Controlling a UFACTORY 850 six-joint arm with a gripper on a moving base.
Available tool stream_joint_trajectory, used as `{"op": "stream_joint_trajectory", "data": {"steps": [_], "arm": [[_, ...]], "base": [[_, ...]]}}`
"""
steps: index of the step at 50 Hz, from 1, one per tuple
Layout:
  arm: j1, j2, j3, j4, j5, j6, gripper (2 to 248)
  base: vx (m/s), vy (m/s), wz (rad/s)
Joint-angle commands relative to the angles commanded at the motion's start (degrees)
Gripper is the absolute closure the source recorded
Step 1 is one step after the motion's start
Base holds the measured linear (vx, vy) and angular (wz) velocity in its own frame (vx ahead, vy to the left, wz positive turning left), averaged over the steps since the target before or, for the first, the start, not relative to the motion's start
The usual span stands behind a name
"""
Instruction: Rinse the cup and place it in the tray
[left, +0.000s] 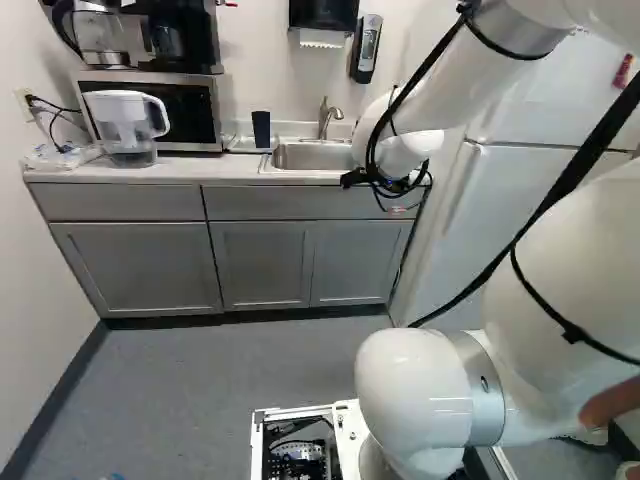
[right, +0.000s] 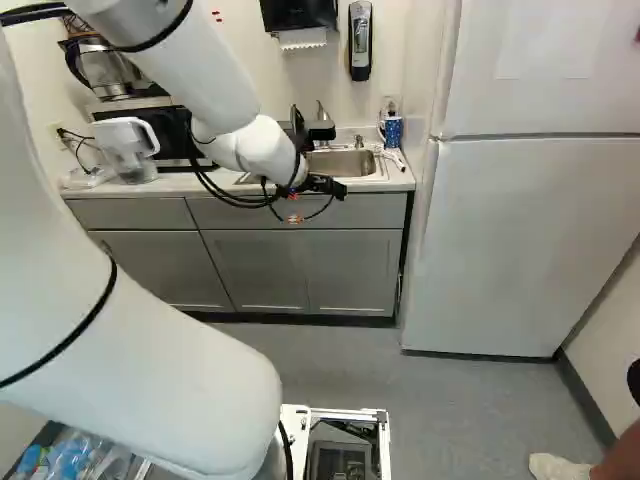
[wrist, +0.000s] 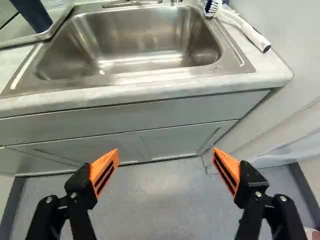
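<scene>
Fingers spread wide and holding nothing, I hold my gripper (wrist: 166, 151) on the near side of the kitchen counter (wrist: 165, 82), its orange pads (wrist: 104, 173) well apart and facing each other over nothing but air. The dark blue cup (left: 261, 130) stands on the far side of the counter, left of the sink (wrist: 137, 37), where it appears to be within the rim of the tray (wrist: 54, 31). Whether its mouth faces up or down, and whether it is wet, I cannot tell. The basin holds no cup, and no stream shows below the faucet (left: 328, 117). A white-handled brush (wrist: 247, 32) lies to the right of the basin; a blue soap bottle (right: 392, 130) stands near the counter's right end.

By my reading, the placing half of the job matches what shows: cup in tray, grip released. The rinse leaves no proof in view. If it is done, I have only to back clear; if it is not, everything remains: reach left, grasp the cup, rinse it over the sink and return it.
</scene>
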Motion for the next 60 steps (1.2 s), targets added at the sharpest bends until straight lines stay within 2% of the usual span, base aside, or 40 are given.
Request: {"op": "stream_joint_trajectory", "data": {"steps": [30,60], "arm": [[3.1,2.5,12.8,-1.5,19.3,1.5,3],[5.3,4.3,21.8,-2.6,32.8,2.5,3]], "base": [[0.000,0.000,0.000],[0.000,0.000,0.000]]}}
